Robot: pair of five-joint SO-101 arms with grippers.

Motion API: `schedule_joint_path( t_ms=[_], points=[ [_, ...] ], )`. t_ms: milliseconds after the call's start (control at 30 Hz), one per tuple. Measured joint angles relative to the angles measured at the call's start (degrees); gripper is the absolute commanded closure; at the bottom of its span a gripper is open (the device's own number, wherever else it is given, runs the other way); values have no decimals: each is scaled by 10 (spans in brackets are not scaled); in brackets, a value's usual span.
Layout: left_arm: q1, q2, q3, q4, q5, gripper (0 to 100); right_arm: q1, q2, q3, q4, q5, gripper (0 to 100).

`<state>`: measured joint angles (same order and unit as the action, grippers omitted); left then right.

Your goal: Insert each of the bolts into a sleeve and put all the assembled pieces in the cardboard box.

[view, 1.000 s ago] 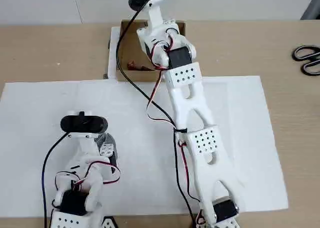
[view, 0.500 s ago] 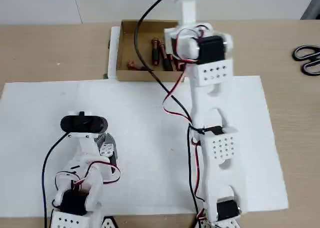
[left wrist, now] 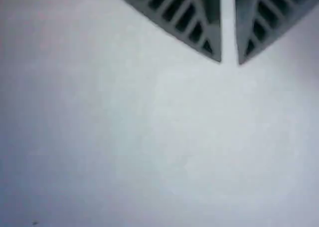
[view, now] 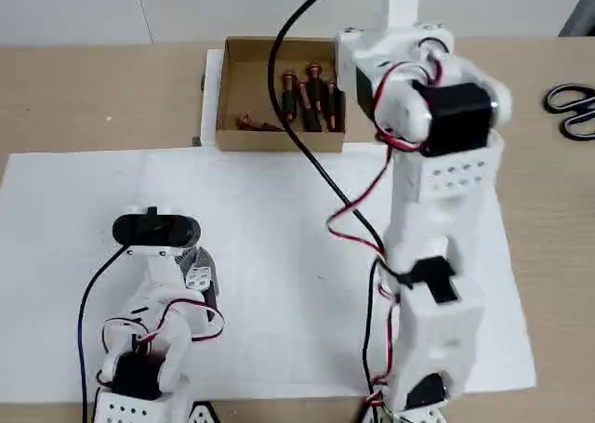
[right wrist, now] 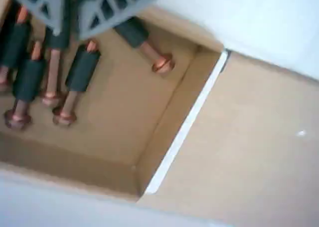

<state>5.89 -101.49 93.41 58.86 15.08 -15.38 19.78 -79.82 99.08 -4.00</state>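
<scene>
The right claw [right wrist: 72, 30] is over the box [view: 232, 79] and hangs clenched on nothing, with the sleeved bolts [right wrist: 82, 70] lying just below it inside. The left claw [left wrist: 229, 57], clenched and holding nothing, faces the paper [left wrist: 149, 147], so the job looks finished.

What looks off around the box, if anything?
Nothing is spilled or damaged. In the high view, one bolt lies crosswise near the left wall of the cardboard box, apart from the other bolts, which lie side by side. Scissors lie on the table, far right.

Perhaps five bolts [view: 308, 96] in cardboard box [view: 244, 77]
</scene>
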Motion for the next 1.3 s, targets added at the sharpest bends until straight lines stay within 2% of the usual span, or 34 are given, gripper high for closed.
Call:
schedule_joint_path(
  t_ms=[233, 633, 800, 1033, 1167, 1300],
  points=[
    [0, 0, 0, 0, 0, 994, 33, -172, 286, 1, -5, 995],
    [0, 0, 0, 0, 0, 994, 111, -388, 714, -28, -118, 995],
    [0, 0, 0, 0, 0, 994, 111, -491, 918, -120, -127, 995],
    [0, 0, 0, 0, 0, 994, 113, -696, 1257, -348, -124, 995],
    [0, 0, 0, -1, 0, 994, 115, -833, 1438, -462, -80, 995],
    [0, 0, 0, -1, 0, 994, 113, -977, 1574, -502, -40, 995]
  ],
)
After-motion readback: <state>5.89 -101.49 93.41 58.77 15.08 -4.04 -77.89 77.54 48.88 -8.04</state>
